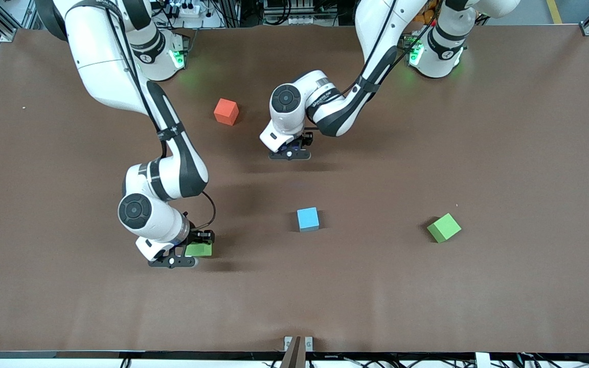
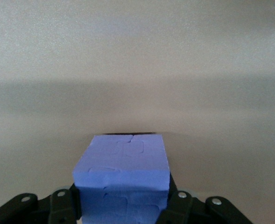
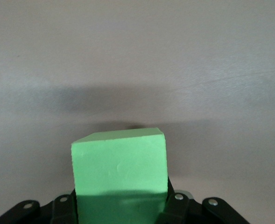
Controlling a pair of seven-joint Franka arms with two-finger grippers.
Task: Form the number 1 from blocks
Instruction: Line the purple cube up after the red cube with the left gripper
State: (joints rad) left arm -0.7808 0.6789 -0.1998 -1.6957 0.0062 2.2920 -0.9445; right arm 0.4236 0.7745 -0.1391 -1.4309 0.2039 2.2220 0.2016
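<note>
Left of the table's [image 1: 529, 128] middle in the front view, my right gripper [image 1: 188, 254] clamps a green block [image 3: 120, 168]; mid-table, my left gripper [image 1: 290, 152] clamps a purple block [image 2: 122, 175]. They look light, soft foam, so I'd grip flat side faces gently.

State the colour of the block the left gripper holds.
Purple: the left gripper is shut on a purple block, best seen in the left wrist view.

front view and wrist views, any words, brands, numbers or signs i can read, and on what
Left arm's forearm, near the left gripper: a line of dark lettering, too small and blurred to read.
Blocks, including the purple block and the green block held in the right gripper: no print.
Table: no markings.
Nothing else legible.
</note>
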